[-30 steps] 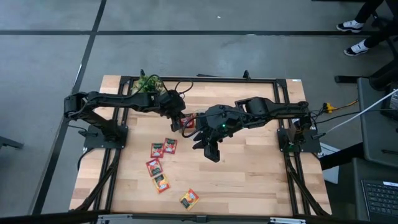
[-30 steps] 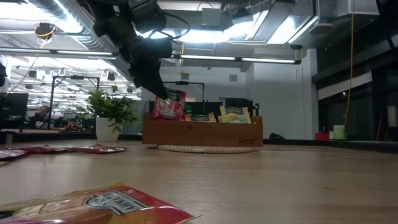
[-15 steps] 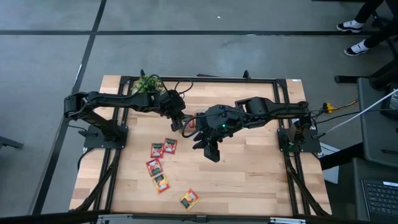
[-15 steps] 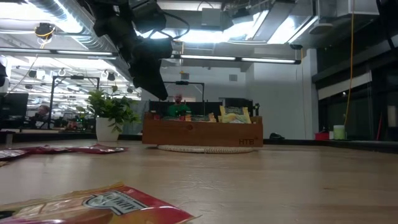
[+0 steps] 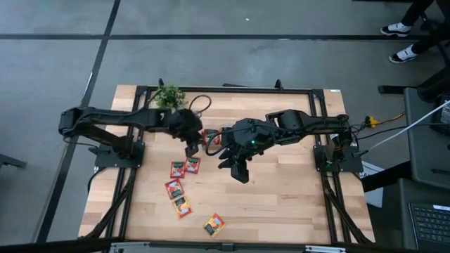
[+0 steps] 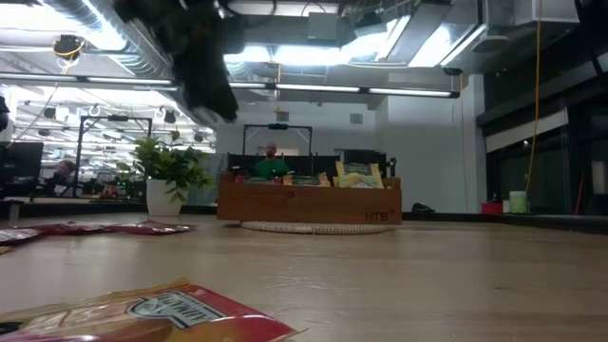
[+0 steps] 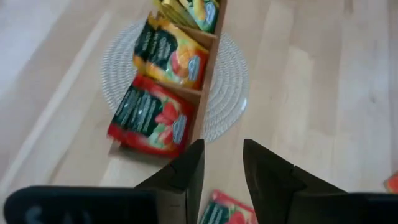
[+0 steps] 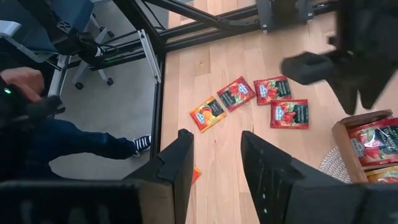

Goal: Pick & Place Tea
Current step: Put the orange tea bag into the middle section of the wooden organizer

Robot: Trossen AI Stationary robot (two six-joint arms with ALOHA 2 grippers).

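Left gripper (image 5: 190,149) pulled back off tray (image 7: 202,93), empty, slightly open; red sachet (image 7: 150,116) now inside.

Grey floor (image 5: 56,42), ceiling striplights (image 6: 380,91)

Glossy foil-like tea sachets (image 7: 148,115) fill a smooth brown wooden tray (image 6: 309,202) on a pale woven mat (image 7: 227,87). The light wood-plank table (image 5: 281,200) looks matt, framed in black metal rails (image 5: 323,179). Matt black plastic fingers (image 7: 183,177).
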